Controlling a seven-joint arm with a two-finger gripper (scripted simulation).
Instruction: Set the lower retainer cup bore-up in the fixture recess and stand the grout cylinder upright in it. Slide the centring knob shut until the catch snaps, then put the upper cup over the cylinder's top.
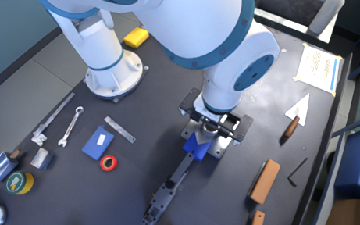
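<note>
A grey retainer cup [210, 128] sits over the fixture plate [214, 133] at the middle of the bench, right behind the blue centring block [196, 145]. The cup is held in my gripper [211, 125], which reaches straight down onto the fixture under the arm's wrist [229, 78]. A grey slide bar [182, 168] runs from the blue block toward the near edge and ends in a dark latch piece [160, 201]. The wrist hides the far part of the fixture, and I cannot make out the grout cylinder.
The arm's base [112, 74] stands to the left of the fixture. Left of it lie a wrench [70, 126], a steel rule [119, 129], a blue card [97, 142] and a red tape ring [108, 163]. To the right lie a trowel [296, 115], an orange block [265, 181] and a hex key [296, 171].
</note>
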